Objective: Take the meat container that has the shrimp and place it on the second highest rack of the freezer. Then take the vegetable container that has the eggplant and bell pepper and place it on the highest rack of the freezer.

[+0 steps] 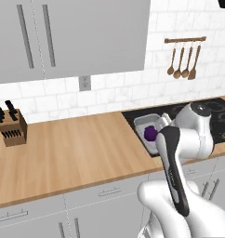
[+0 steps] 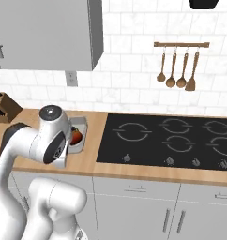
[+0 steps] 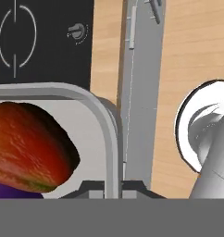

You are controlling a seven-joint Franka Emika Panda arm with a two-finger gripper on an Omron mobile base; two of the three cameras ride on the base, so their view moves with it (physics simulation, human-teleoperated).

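Dark fingertips of your hand straddle the vegetable container's grey rim, apparently holding it up. Inside lie the bell pepper and eggplant; the container is held above the counter beside the cooktop.

The white arm's upper link covers the right half of the shallow grey plastic vegetable container in the left base view, so only part of the rounded dark purple eggplant shows beside it. In the right base view the arm hides all but a sliver of the orange-red bell pepper. In the hand view the purple item is cut off at the bottom edge, just below the pepper. Gripper fingertips barely emerge astride the tray rim; their spacing cannot be judged.
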